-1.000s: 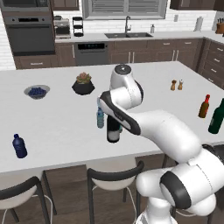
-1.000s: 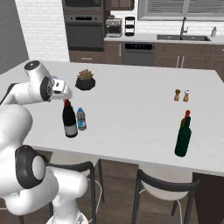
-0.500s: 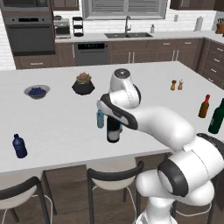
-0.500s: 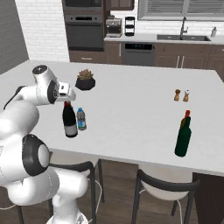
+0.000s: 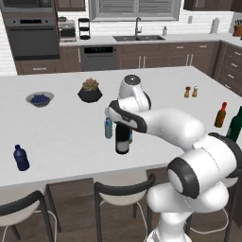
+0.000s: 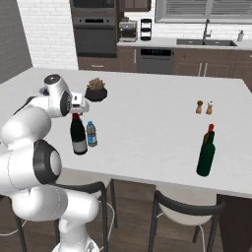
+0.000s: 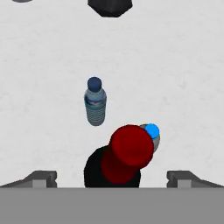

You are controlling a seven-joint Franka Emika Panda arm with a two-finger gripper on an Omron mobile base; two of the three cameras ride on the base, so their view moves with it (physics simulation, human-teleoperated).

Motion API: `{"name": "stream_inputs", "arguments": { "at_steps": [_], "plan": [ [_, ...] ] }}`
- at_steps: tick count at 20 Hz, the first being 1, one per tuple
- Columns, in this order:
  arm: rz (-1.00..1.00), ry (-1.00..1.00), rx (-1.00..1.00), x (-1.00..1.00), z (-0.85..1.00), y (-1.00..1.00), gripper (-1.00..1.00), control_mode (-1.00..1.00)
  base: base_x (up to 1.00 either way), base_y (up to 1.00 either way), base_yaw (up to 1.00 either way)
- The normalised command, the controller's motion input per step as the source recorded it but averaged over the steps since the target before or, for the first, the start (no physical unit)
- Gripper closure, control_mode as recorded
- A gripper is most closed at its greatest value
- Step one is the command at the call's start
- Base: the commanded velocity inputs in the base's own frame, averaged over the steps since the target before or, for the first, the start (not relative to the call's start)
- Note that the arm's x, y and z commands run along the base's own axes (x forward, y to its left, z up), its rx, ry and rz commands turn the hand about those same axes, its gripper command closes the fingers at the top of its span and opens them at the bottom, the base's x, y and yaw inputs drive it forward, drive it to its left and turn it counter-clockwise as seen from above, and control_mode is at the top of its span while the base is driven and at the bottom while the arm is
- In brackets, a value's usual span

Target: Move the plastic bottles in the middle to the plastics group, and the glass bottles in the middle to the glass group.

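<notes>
The near-black wine bottle point(image 5: 122, 142) point(image 6: 78, 137) stands mid-counter, and its red foil top point(image 7: 130, 148) sits just below my hand. My gripper point(image 7: 111, 178) point(image 5: 120, 122) point(image 6: 78, 108) hovers over it, open, fingertips point(image 7: 42, 178) wide on either side and touching nothing. One clear water bottle point(image 7: 95, 104) point(image 5: 108, 126) point(image 6: 91, 134) stands beside the wine bottle. A second one point(image 7: 152, 131) is mostly hidden behind it. The navy-blue bottle point(image 5: 20, 157) stands far left near the front edge. At the right end are the small brown bottle point(image 5: 220, 115) point(image 6: 210, 129) and the tall green bottle point(image 5: 235, 124) point(image 6: 205, 155).
A dark plant pot point(image 5: 90, 90) point(image 6: 96, 90) and a bowl of blueberries point(image 5: 39, 98) sit at the counter's back left. Salt and pepper shakers point(image 5: 191, 91) point(image 6: 204, 107) stand at the back right. Stools point(image 5: 123, 194) line the front edge of the counter.
My hand has crept a little sideways over the wine bottle while the arm's elbow swung. The bottles have not moved.
</notes>
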Motion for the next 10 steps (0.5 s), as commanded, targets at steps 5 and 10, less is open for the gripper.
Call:
{"name": "stream_inputs", "arguments": {
  "at_steps": [5,10],
  "plan": [
    [0.00,0.00,0.00,0.24,-0.11,-0.01,-1.00,-1.00,0.00,0.00,0.00],
    [0.00,0.00,-0.01,0.10,-0.19,0.00,-1.00,-1.00,0.00,0.00,0.00]
  ]
}}
